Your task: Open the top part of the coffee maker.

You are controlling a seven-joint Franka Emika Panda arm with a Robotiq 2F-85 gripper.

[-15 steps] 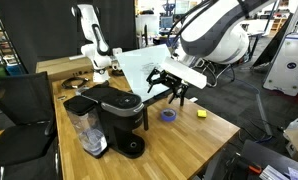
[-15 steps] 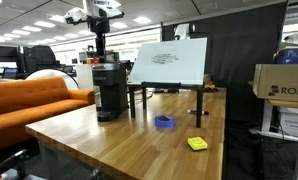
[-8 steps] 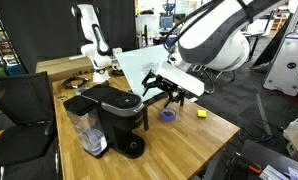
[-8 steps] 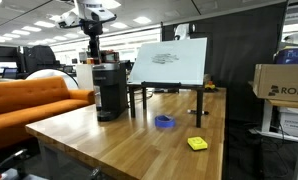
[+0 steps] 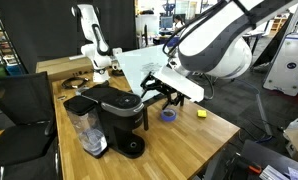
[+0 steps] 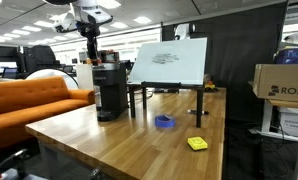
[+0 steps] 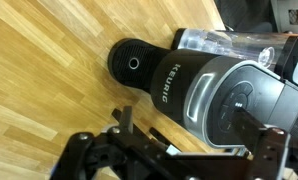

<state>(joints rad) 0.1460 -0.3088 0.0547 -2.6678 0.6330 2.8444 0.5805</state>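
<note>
On the wooden table point(image 5: 194, 140), near one corner: the black Keurig coffee maker point(image 5: 124, 125), probably heavy enough to stay put under a gentle lift, clear water tank point(image 5: 87, 130) at its side. Capping the machine, lying shut: the top part point(image 7: 244, 105), glossy rigid plastic, likely slick. Best hooked under the front edge, opposite the hinge, rather than squeezed. Hovering just beside and above: the gripper point(image 5: 163, 97), spread wide, holding nothing.
</note>
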